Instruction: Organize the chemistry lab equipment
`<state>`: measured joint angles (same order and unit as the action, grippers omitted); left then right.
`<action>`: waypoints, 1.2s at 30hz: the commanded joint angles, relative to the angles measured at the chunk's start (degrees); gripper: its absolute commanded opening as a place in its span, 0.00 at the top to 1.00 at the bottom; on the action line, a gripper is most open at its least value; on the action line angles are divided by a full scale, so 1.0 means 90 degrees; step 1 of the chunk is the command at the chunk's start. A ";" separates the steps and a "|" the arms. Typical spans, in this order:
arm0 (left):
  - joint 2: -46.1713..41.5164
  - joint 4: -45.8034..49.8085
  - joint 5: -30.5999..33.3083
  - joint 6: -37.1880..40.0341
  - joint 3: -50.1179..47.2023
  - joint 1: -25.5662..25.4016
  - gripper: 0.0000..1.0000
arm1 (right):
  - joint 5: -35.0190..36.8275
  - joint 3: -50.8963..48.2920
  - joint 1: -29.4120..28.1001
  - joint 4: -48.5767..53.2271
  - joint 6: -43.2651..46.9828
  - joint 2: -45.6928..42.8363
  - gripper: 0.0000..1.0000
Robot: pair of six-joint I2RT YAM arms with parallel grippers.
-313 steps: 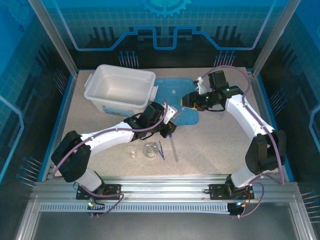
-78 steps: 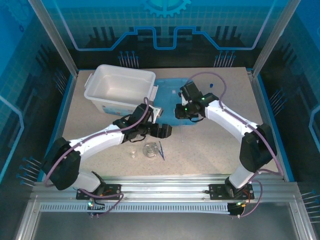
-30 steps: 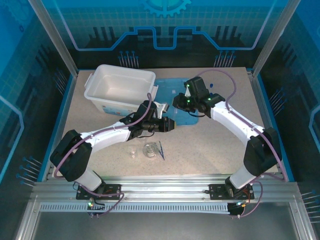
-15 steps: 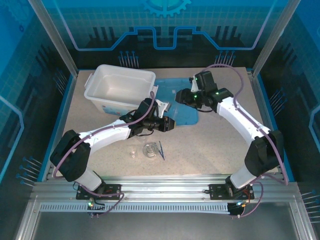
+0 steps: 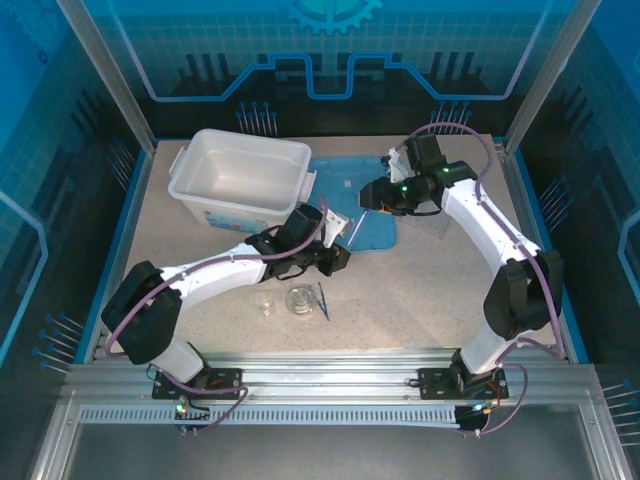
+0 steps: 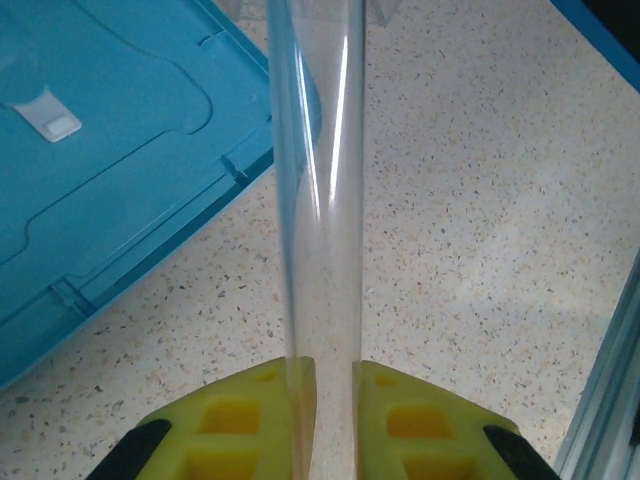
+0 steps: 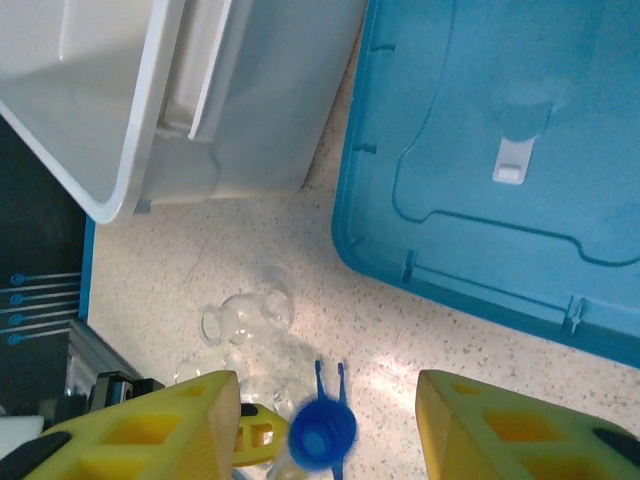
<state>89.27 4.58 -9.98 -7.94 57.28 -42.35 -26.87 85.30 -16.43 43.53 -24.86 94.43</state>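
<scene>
Light-blue lid [image 6: 100, 150], clear tube [image 6: 320, 200], speckled table [image 6: 480, 200]

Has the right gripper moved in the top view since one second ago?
Yes. The right gripper has drawn back to the right, away from the white bin, and now hangs over the light-blue lid.

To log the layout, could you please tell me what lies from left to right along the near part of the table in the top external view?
A small clear glass beaker → a clear glass conical flask → thin dark-blue tweezers.
</scene>
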 commanded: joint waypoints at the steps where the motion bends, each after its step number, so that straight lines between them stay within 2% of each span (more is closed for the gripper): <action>1: -0.0173 0.0155 0.0399 0.0510 0.0062 -0.0192 0.94 | -0.0544 0.0071 0.0062 0.0362 0.0344 0.0054 0.50; 12: -0.0324 0.0031 0.0706 0.0658 -0.0079 -0.0272 0.94 | -0.0711 -0.0496 0.0048 0.0378 0.0468 -0.0145 0.57; 17: -0.0276 0.0019 0.0692 0.0686 -0.0084 -0.0267 0.94 | -0.1038 -0.0758 0.0042 0.0196 0.0411 -0.0252 0.59; 24: -0.0305 0.0077 0.0713 0.0761 -0.0094 -0.0295 0.94 | -0.1275 -0.0845 0.0055 0.0052 0.0363 -0.0297 0.66; 32: -0.0327 0.0116 0.0781 0.0780 -0.0124 -0.0322 0.93 | -0.1321 -0.0806 0.0062 0.0080 0.0385 -0.0307 0.79; 36: -0.0291 0.0137 0.0878 0.0749 -0.0087 -0.0315 0.89 | -0.1260 -0.0806 0.0067 0.0105 0.0391 -0.0353 0.82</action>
<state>88.23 5.28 -3.84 -2.39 57.06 -44.86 -38.02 78.19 -16.36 43.66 -22.20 93.27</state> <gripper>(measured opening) 0.153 0.201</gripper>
